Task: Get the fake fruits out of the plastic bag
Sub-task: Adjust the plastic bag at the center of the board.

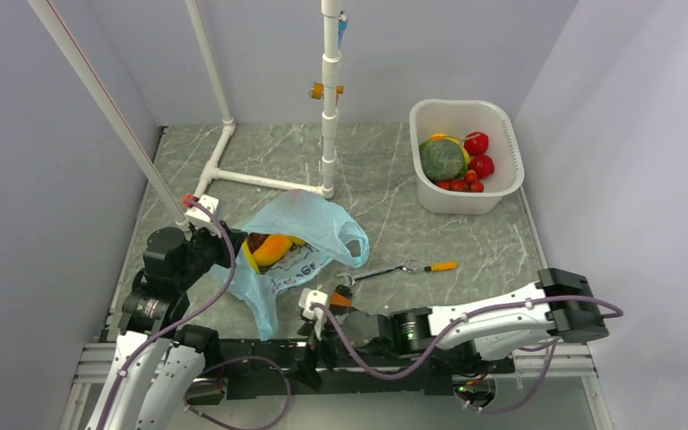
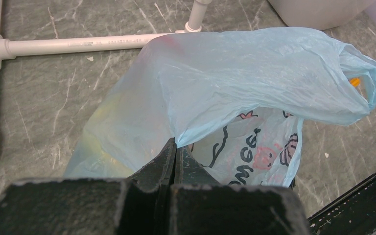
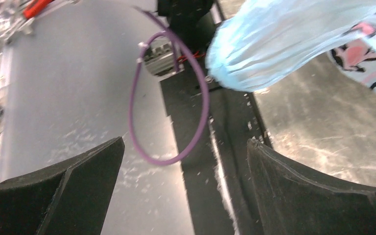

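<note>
The left arm (image 1: 157, 287) rises from the lower left of the top view with its elbow bent. The left gripper (image 2: 175, 149) is pinched tight on the near edge of the plastic bag (image 2: 245, 78). The bag lies centre-left on the table (image 1: 394, 215), and the fake fruits (image 1: 271, 248) show yellow-orange in its mouth. The right arm (image 1: 502, 322) stretches leftward along the bottom edge. The right gripper (image 3: 185, 147) is spread wide and empty, just beside the bag's lower tail.
</note>
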